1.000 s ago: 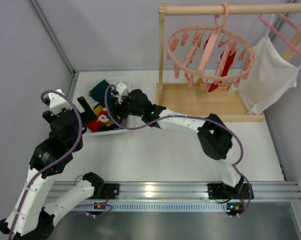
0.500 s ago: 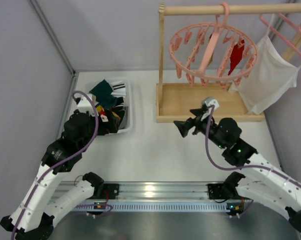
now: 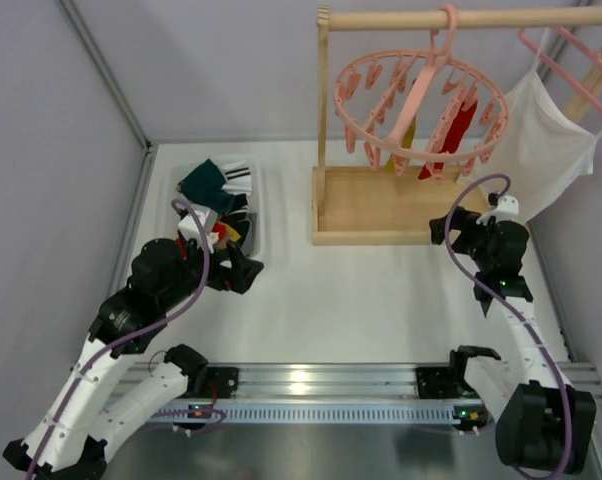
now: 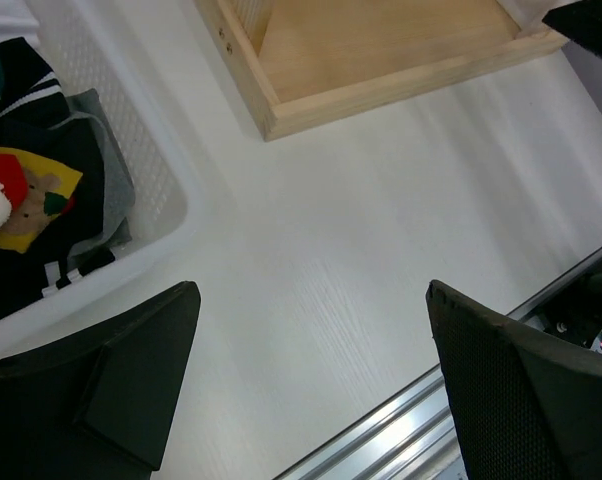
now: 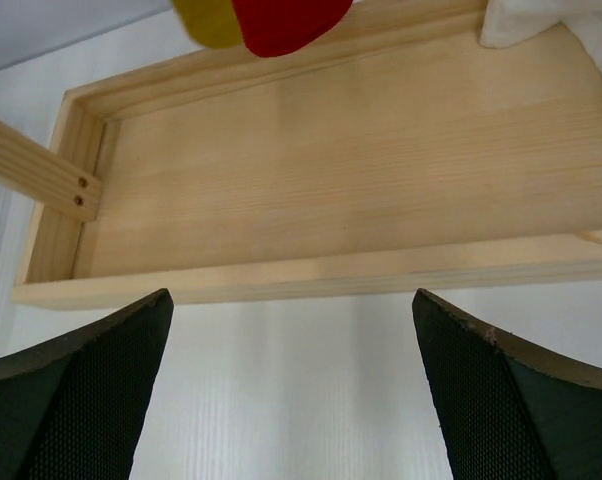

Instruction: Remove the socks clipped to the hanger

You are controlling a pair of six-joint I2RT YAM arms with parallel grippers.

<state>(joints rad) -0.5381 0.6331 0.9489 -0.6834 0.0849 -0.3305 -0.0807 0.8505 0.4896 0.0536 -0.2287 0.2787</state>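
Task item: two socks hang on the hanger [image 3: 421, 100], a red sock [image 3: 451, 135] and a mustard sock [image 3: 407, 140]; no others are seen on its pegs.
Hanger position: hooked on the rail of the wooden rack [image 3: 401, 205], above the rack's base tray, beside the white shirt [image 3: 536, 150].
Long axis: both socks hang vertically, cuffs up at the pegs and toes down over the tray.
Nearer arm: the right gripper [image 5: 291, 297] is at the right front corner of the tray, near the socks. The left gripper [image 4: 311, 290] is well apart from them, over bare table just beside the white basket [image 3: 253, 215].
Bearing from right fingers: in the right wrist view the red toe sits at the top edge, about on the line between the two fingers [image 5: 71, 400], with the mustard toe touching it on the left. Both socks are above and ahead of the tips and are not between them.
Right gripper state: jaws spread wide, nothing held, nothing touched.
Left gripper state: jaws spread wide and empty, with only table surface between them.
Judgement: the reach belongs to the right arm. It needs to rise and go forward so the jaws straddle the red sock across its hanging length.
Risk: the freely hung ring may sway or tilt when the sock is pulled.
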